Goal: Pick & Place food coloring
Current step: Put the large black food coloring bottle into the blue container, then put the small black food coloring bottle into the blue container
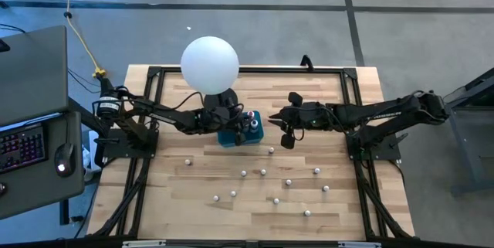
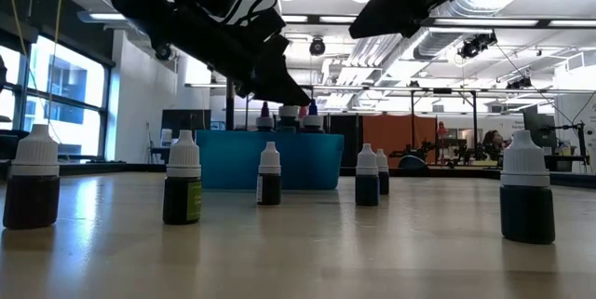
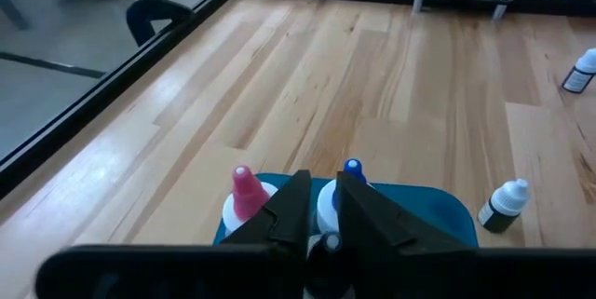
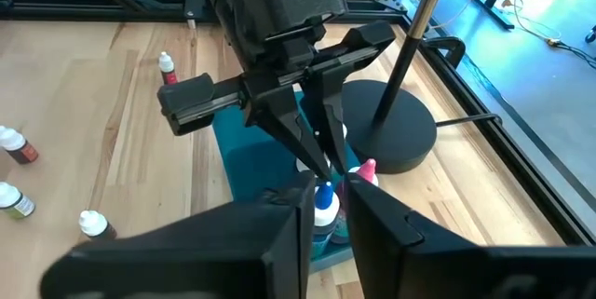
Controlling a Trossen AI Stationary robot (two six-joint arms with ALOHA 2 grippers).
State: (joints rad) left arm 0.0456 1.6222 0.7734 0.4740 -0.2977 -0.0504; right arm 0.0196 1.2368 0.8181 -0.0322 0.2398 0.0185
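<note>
We held our left claw [image 4: 326,164] over the teal box [image 1: 241,134], nearly closed around a white dropper bottle [image 3: 328,213] to seat it among the others, our right claw [image 1: 287,136] slightly apart nearby.

In the high view the tiny whitish dropper bottles [image 1: 263,172] scattered on the wooden table are too small to tell their cap colours. The dark left gripper [image 3: 317,220] hides the body of the white bottle [image 3: 328,213] between its fingers, and the teal rectangular box [image 3: 438,208] is cut off by the picture's edge. The dark right gripper [image 4: 326,208] covers the box's near end; its fingers do not touch the blue-capped bottle [image 4: 323,204].
</note>
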